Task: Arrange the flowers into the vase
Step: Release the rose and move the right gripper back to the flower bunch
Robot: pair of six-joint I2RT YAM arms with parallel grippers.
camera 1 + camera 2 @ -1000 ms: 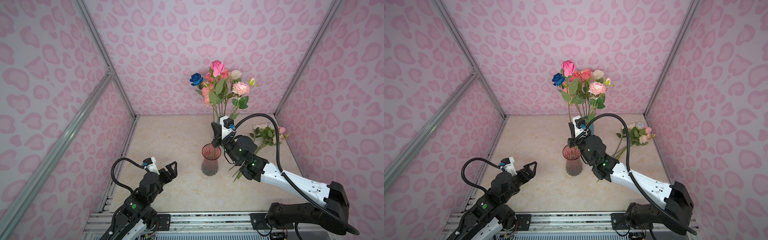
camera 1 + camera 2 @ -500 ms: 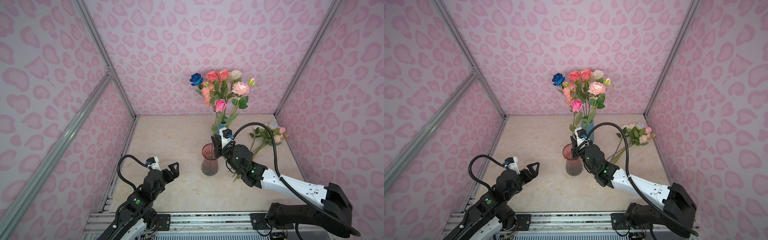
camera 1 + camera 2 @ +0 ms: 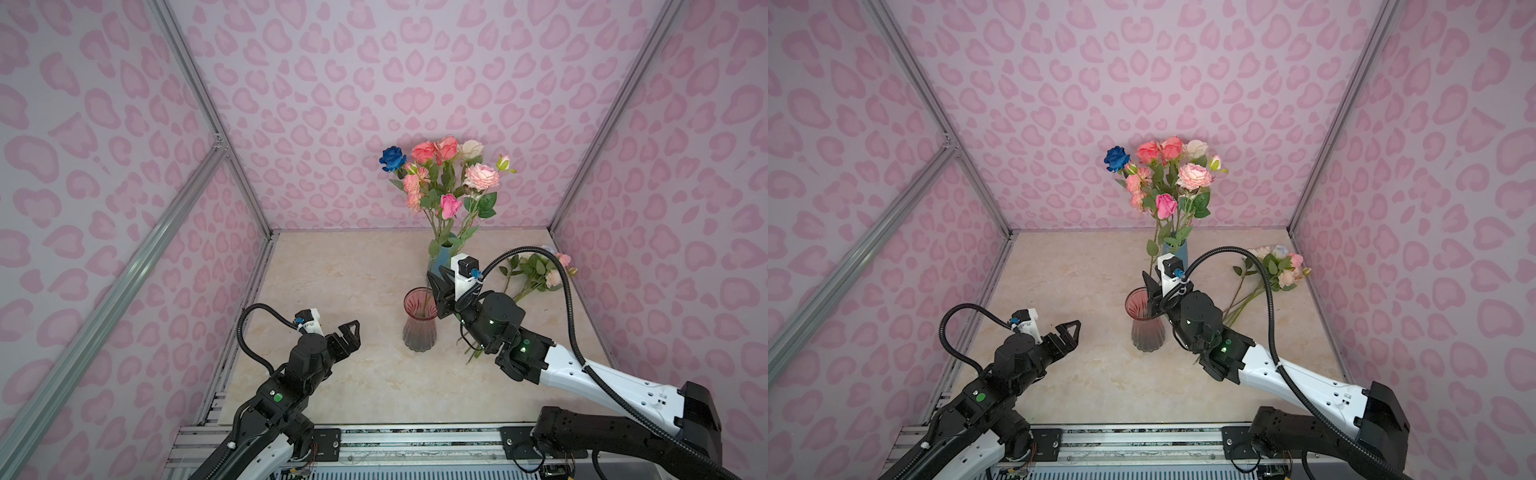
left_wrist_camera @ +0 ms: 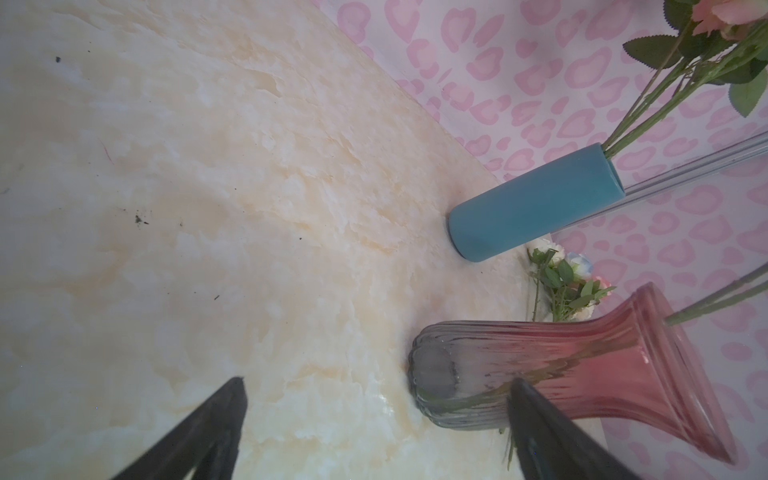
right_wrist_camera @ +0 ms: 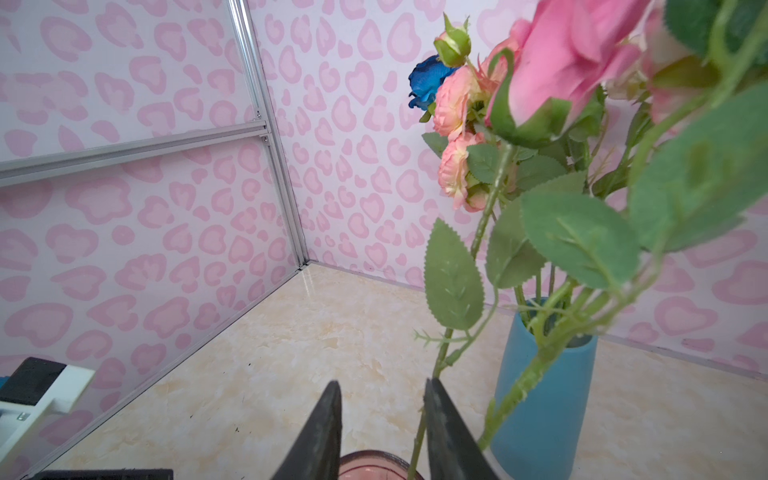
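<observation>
Rose (image 3: 449,205) has sunk into vase (image 3: 419,328), centre frame, on marble floor (image 3: 332,270) between pink walls (image 3: 374,83); right gripper (image 5: 382,382) ajar around stem (image 5: 441,353), left gripper (image 4: 376,380) wide, empty.

Pink rose (image 3: 450,205) upright, stem in red vase (image 3: 419,320)

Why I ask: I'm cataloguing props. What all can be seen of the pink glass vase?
The pink glass vase is ribbed, translucent, pink at its flared mouth fading to grey-clear at the base. It stands upright on the marble-look table, in front of the blue vase. A green rose stem runs down inside it. The right claw hovers at its rim, jaws parted around that stem.
</observation>
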